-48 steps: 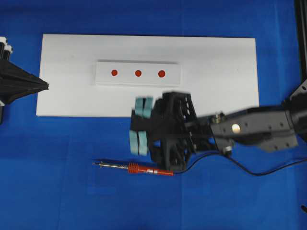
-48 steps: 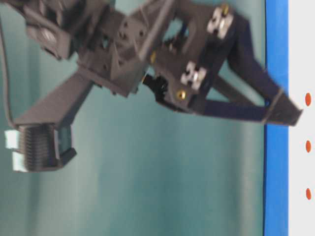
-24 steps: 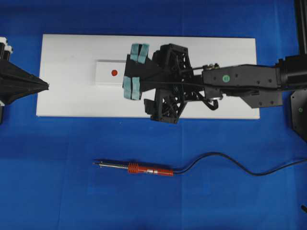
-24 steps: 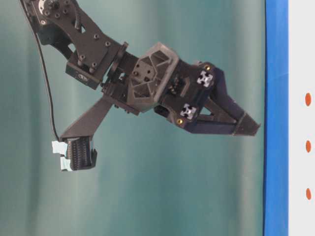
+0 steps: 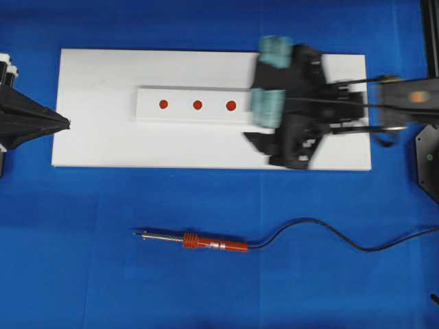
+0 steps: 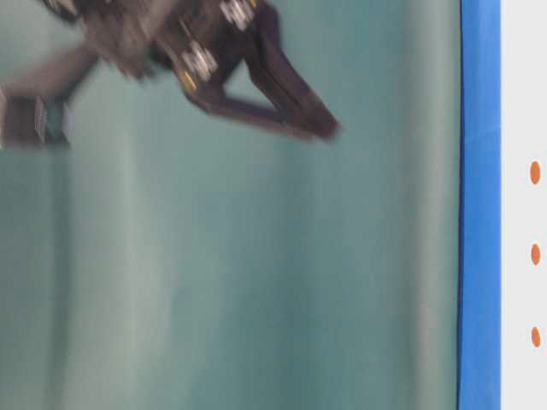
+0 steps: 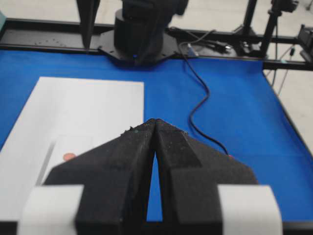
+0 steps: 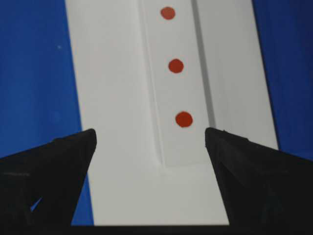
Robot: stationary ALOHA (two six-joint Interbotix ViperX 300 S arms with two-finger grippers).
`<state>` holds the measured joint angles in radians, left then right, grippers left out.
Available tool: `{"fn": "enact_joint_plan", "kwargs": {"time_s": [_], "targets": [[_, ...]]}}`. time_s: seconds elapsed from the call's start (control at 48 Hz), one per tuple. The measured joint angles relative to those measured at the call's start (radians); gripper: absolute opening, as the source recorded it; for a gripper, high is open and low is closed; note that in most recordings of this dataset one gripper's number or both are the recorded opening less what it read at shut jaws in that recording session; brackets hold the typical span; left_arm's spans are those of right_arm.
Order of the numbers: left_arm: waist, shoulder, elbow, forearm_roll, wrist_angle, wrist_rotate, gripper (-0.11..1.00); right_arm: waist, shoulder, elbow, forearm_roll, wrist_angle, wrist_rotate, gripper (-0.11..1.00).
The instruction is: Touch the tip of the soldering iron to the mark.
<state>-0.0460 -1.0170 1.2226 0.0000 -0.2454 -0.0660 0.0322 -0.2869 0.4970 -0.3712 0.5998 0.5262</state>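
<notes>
Currently the right gripper [image 5: 269, 81] hangs above the right end of the white board [image 5: 96, 137], jaws spread wide and holding nothing; its pale pads [image 5: 266, 107] are blurred in the overhead view. From its own wrist camera, the two dark fingers [image 8: 54, 166] frame the near end of the white block [image 8: 181, 152], with the row of three red dots running away from it. The left gripper [image 5: 67, 123] hovers off the left edge of the board, fingers pressed together and empty.

On the block, the mark [image 5: 197, 105] is the middle dot, bare, with nothing near it. The soldering iron [image 5: 195, 240] lies flat on the blue cloth [image 5: 68, 274], well apart from the board on its near side, tip [image 5: 136, 234] pointing left and black cord [image 5: 329, 233] trailing off to the right. Neither gripper is near it.

By my reading, the task looks finished: the iron has been laid back down. The next move calls for the right gripper to draw back to the right, open and empty, while the iron stays on the cloth.

The table-level view is turned on its side and blurred; only part of the right arm shows there, cut off at the top. The iron is absent from the right wrist view, but its cord and the red end of its handle show in the left one
</notes>
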Motion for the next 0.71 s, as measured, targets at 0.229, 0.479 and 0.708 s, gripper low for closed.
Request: {"fn": "enact_joint_plan", "kwargs": {"time_s": [0.229, 0.479, 0.708], "targets": [[0.002, 0.000, 0.000, 0.000, 0.000, 0.000, 0.00, -0.003, -0.256, 0.172, 0.000, -0.063, 0.008, 0.84], [0.002, 0.000, 0.000, 0.000, 0.000, 0.000, 0.00, -0.005, -0.494, 0.295, 0.000, -0.071, 0.008, 0.84], [0.002, 0.000, 0.000, 0.000, -0.002, 0.000, 0.00, -0.005, -0.670, 0.419, 0.002, -0.075, 0.008, 0.84]]}}
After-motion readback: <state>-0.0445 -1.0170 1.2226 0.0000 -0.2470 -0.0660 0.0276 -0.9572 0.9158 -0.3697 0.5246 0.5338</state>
